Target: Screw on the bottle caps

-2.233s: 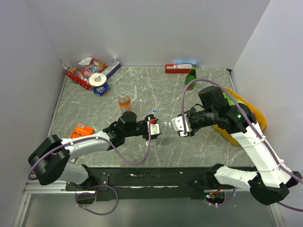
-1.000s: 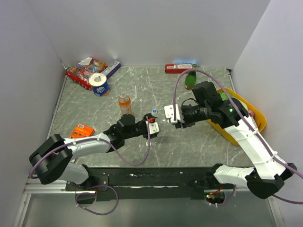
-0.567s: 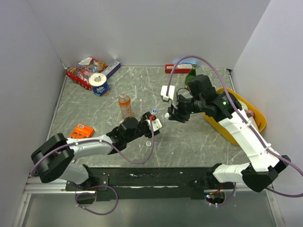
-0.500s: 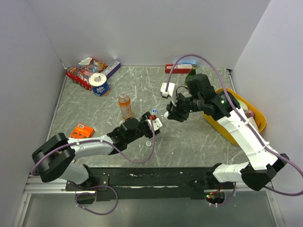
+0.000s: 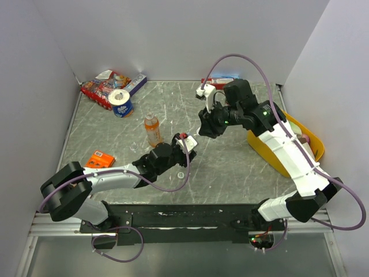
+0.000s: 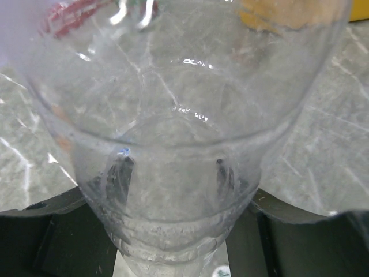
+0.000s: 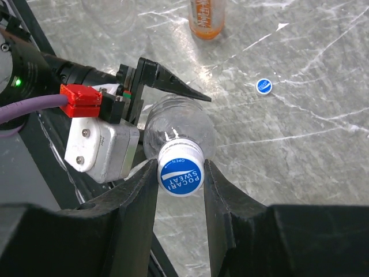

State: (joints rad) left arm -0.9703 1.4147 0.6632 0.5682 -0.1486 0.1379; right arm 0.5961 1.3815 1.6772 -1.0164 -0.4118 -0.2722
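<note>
My left gripper [image 5: 185,144] is shut on a clear empty bottle [image 7: 176,124] and holds it tilted up off the table; the bottle's body fills the left wrist view [image 6: 173,173]. My right gripper [image 5: 203,128] reaches down from above. Its fingers [image 7: 138,196] press both sides of a blue "Pocari Sweat" cap [image 7: 180,173] that sits on this bottle's neck. The orange drink bottle [image 5: 152,130] stands uncapped behind and to the left [image 7: 207,17]. One loose blue cap [image 7: 264,86] lies on the table. A pale cap [image 5: 180,174] lies near the left gripper.
A yellow bin [image 5: 288,158] sits at the right edge. A tape roll [image 5: 121,103], snack packs [image 5: 104,86] and a red box [image 5: 216,82] line the back. An orange packet [image 5: 101,158] lies at the left. Another clear bottle [image 7: 109,11] stands near the orange one.
My right gripper has swung back and left, turned downward and come over the left gripper's bottle. The left gripper has tipped the bottle up toward it.
</note>
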